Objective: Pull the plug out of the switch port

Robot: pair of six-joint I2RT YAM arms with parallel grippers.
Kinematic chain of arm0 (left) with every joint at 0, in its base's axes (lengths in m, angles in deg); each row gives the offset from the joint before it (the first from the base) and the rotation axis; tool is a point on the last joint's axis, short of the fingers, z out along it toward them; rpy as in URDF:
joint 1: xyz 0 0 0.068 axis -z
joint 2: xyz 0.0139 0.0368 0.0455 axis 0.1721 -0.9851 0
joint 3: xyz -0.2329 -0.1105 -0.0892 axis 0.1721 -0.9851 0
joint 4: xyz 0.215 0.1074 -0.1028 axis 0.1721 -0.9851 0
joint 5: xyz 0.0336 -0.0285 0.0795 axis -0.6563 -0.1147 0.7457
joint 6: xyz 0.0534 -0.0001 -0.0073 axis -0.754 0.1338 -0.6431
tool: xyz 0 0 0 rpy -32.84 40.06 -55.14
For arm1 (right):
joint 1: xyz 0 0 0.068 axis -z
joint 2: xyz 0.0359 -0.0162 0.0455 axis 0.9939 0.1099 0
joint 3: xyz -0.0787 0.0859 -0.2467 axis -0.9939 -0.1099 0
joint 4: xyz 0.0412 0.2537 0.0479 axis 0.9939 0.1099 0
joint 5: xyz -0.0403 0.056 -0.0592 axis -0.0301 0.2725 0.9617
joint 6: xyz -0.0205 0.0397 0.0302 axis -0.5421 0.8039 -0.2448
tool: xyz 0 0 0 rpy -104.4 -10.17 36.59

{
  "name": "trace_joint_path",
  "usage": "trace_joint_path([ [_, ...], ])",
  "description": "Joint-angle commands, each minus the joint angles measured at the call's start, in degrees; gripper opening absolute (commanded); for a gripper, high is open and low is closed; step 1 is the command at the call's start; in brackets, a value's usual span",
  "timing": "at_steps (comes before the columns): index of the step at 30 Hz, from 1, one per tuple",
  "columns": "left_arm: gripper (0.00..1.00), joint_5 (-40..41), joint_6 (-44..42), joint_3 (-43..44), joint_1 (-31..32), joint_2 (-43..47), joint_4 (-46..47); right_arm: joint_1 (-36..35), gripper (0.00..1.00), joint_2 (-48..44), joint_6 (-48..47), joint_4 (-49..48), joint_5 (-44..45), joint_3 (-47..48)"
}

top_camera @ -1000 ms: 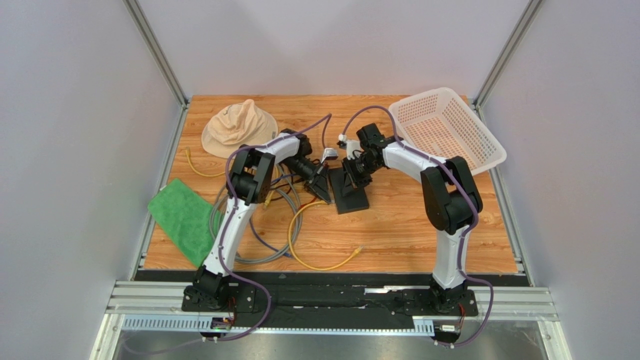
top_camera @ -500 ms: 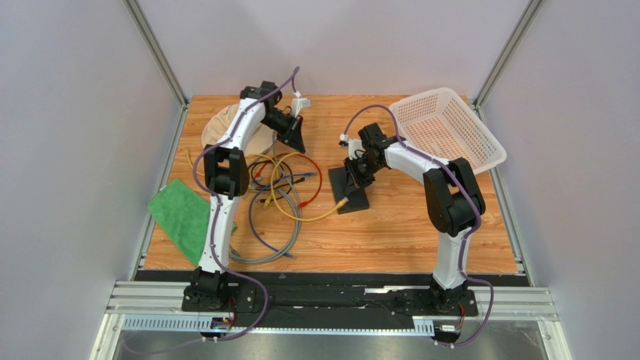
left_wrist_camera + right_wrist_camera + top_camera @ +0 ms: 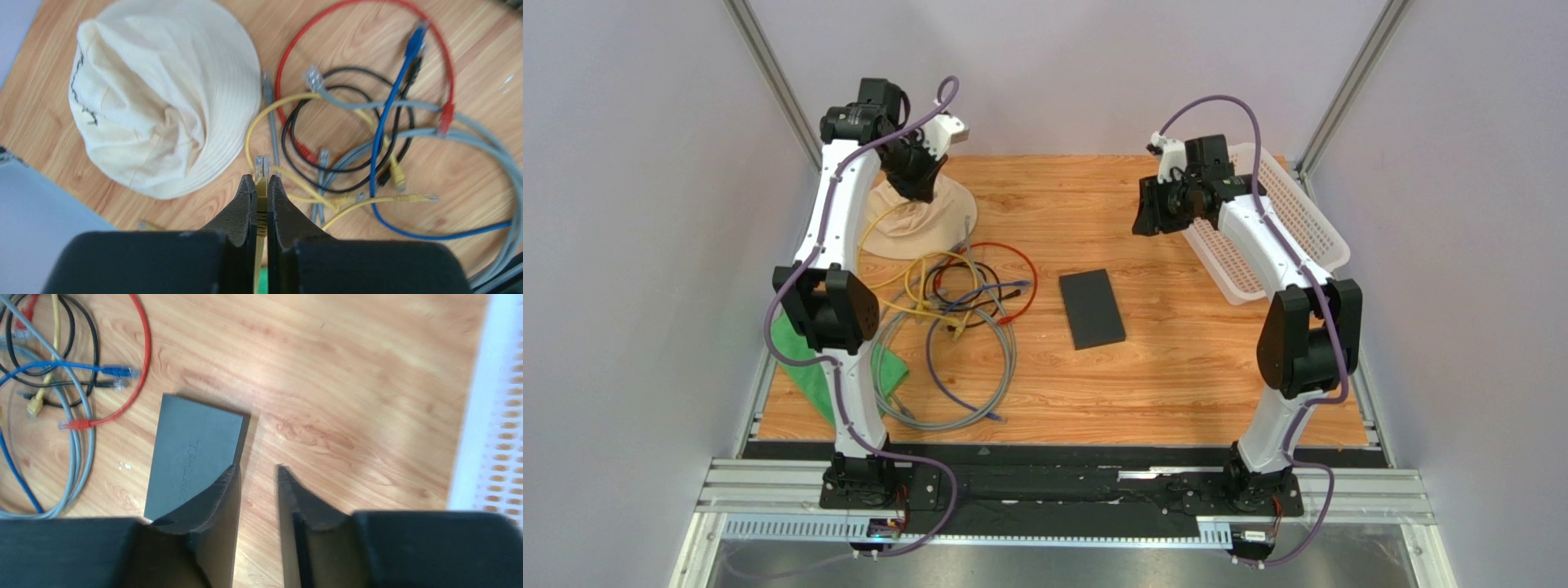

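The switch (image 3: 1092, 308) is a flat matte black box lying on the wooden table, with no cable in it; it also shows under my right fingers (image 3: 196, 447). The plug (image 3: 262, 165) is the clear end of a yellow cable, and it pokes out past the tips of my left gripper (image 3: 261, 179), which is shut on it. That gripper (image 3: 918, 169) hangs high at the back left, over the beige hat (image 3: 922, 218). My right gripper (image 3: 257, 470) is open and holds nothing. It hovers at the back right (image 3: 1145, 216), well above the switch.
A tangle of red, blue, black, grey and yellow cables (image 3: 955, 300) lies left of the switch. A green cloth (image 3: 795, 355) sits at the left edge. The white basket (image 3: 1265, 233) stands at the back right, close to my right arm. The hat (image 3: 166, 92) fills the left wrist view's upper left.
My left arm has swung up and back to the far left, drawing the yellow cable's plug away from the switch. My right gripper has let go of the switch, risen to the back right and opened.
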Motion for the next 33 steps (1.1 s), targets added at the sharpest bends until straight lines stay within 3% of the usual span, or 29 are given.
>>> trace_joint_path([
  [1,0.12,14.26,-5.40,-7.66,0.67,3.15,-0.10,0.08,0.50,-4.04,-2.75,-1.17,4.90,4.49],
  [2,0.29,16.48,-4.70,-8.56,0.67,3.24,0.25,0.61,0.53,-4.13,-2.84,-1.17,5.25,6.24],
  [3,0.38,18.50,-2.43,-9.78,0.67,3.24,1.04,1.05,0.64,-4.05,-2.93,-1.34,6.56,7.30],
  [4,0.46,20.53,-1.19,-10.14,0.67,3.24,1.22,1.75,0.66,-4.04,-2.49,-1.34,7.27,8.09],
  [5,0.67,20.72,1.34,-10.32,0.76,3.24,1.31,2.10,0.73,-3.96,-1.88,-1.34,8.58,9.41],
  [8,0.96,17.66,5.92,-9.88,1.02,3.94,1.31,2.28,0.77,-4.04,1.10,-2.22,10.07,9.68],
  [12,0.96,18.34,6.91,-10.49,3.31,7.53,1.92,2.02,0.82,-4.13,9.97,-6.70,19.73,8.28],
  [14,0.96,18.61,6.64,-10.94,4.10,9.38,3.58,1.40,0.82,-4.05,11.04,-7.58,27.00,8.62],
  [17,0.96,18.52,8.39,-10.33,4.10,12.37,5.61,1.05,0.83,-4.48,10.52,-7.15,30.29,9.24],
  [22,0.96,15.89,14.19,-7.51,4.28,15.10,6.66,0.09,0.83,-9.04,9.56,-7.06,28.11,5.04],
  [33,0.96,8.16,22.01,-10.84,4.28,20.54,8.34,-4.05,0.84,-25.64,-0.54,0.75,28.02,-4.55],
])
